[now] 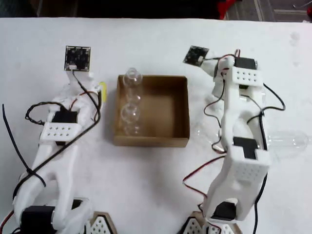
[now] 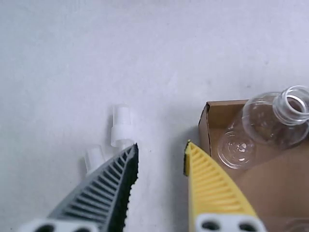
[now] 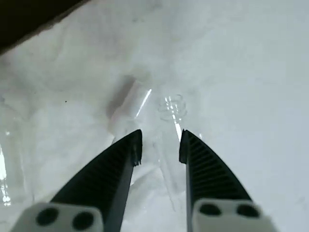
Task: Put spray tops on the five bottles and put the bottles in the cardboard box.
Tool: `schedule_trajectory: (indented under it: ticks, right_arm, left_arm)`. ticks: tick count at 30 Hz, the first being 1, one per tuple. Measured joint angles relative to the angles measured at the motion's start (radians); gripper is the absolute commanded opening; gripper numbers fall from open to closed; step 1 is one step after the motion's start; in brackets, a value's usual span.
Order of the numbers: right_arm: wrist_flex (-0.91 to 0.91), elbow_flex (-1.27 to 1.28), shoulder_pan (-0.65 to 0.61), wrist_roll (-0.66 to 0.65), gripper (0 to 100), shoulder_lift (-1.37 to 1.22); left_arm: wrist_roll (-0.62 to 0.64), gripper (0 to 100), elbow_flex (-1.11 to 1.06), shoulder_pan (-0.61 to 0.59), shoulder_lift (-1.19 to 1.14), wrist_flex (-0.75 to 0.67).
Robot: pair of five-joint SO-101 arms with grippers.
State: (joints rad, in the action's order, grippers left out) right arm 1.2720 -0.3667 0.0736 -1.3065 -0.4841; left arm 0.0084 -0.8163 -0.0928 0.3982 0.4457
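Cardboard box (image 2: 217, 113) holds clear bottles (image 2: 270, 118) (one shows an open neck) just beside my left gripper (image 2: 161, 152), spread wide above the table, white spray tops (image 2: 120, 126) near its grey finger. My right gripper (image 3: 160, 142) hangs parted over a clear bottle (image 3: 171, 107) lying flat.
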Motion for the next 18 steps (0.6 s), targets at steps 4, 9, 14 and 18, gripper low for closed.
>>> schedule_trajectory:
  ticks: [4, 9, 14, 18]
  right_arm:
    - [0.025, -0.120, -0.003, -0.020, 10.8, -0.091]
    - [0.066, -0.255, 0.003, -0.043, 10.8, -0.189]
    - [0.146, -0.377, -0.002, -0.092, 10.8, -0.307]
    - [0.170, -0.477, -0.002, -0.098, 10.8, -0.384]
  left_arm:
    - [0.000, 15, 0.000, 0.000, 0.000, 0.000]
    - [0.000, 15, 0.000, 0.000, 0.000, 0.000]
    - [0.000, 15, 0.000, 0.000, 0.000, 0.000]
    - [0.000, 15, 0.000, 0.000, 0.000, 0.000]
